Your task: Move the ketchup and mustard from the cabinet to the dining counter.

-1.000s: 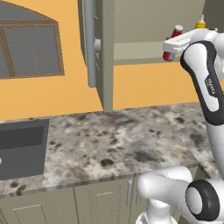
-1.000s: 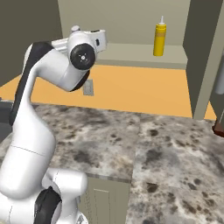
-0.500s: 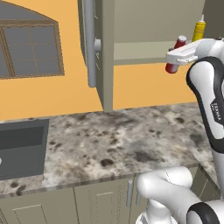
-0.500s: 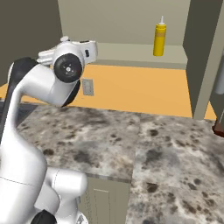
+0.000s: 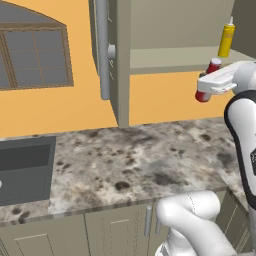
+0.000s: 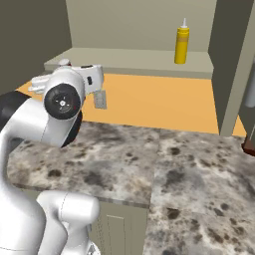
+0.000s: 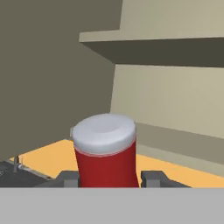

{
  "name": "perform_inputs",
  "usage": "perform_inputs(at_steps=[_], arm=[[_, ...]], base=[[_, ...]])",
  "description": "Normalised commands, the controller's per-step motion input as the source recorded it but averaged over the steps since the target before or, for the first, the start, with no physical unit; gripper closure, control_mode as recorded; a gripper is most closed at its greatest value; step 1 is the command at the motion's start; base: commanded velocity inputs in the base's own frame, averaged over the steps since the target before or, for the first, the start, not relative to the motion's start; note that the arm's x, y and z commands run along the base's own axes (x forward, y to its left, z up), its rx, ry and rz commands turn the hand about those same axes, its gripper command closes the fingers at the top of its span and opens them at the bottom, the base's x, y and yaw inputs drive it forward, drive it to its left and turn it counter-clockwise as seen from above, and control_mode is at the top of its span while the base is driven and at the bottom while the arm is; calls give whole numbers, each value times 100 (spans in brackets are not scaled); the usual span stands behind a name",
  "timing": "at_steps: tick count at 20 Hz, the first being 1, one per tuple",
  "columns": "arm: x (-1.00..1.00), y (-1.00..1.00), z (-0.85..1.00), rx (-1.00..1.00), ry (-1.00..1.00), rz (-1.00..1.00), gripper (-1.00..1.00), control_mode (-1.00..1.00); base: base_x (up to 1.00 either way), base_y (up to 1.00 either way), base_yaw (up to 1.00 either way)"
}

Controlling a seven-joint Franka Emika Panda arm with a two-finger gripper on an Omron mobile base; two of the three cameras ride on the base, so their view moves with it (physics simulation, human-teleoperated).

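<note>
Arm's pulling back w/ the ketchup [image 5: 208, 80] in the gripper [image 5: 205, 86], moving it out & down from the cabinet [image 5: 165, 59] shelf edge. Bottle's now hanging below shelf level, further from the mustard [image 5: 226, 38] than a sec ago.

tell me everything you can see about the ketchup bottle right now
The ketchup is a small red squeeze bottle with a flat white cap, plastic by the look of it. It sits between the fingers of the gripper, one finger on each side, carried in the air just outside and slightly below the cabinet shelf, above the granite counter. In the left base view it leans slightly. Its middle is hidden.
</note>
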Motion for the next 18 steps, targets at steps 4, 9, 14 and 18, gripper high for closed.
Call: perform_inputs(at_steps=[4,9,14,18], arm=[[-26,9,-52,-1,0,0,100,-100],[-5,3,-38,0,0,0,100,-100],[0,0,-30,0,0,1,100,-100],[0,0,0,0,-1,0,100,100]], base=[[0,0,0],[0,0,0],[0,0,0],[-10,0,0]])
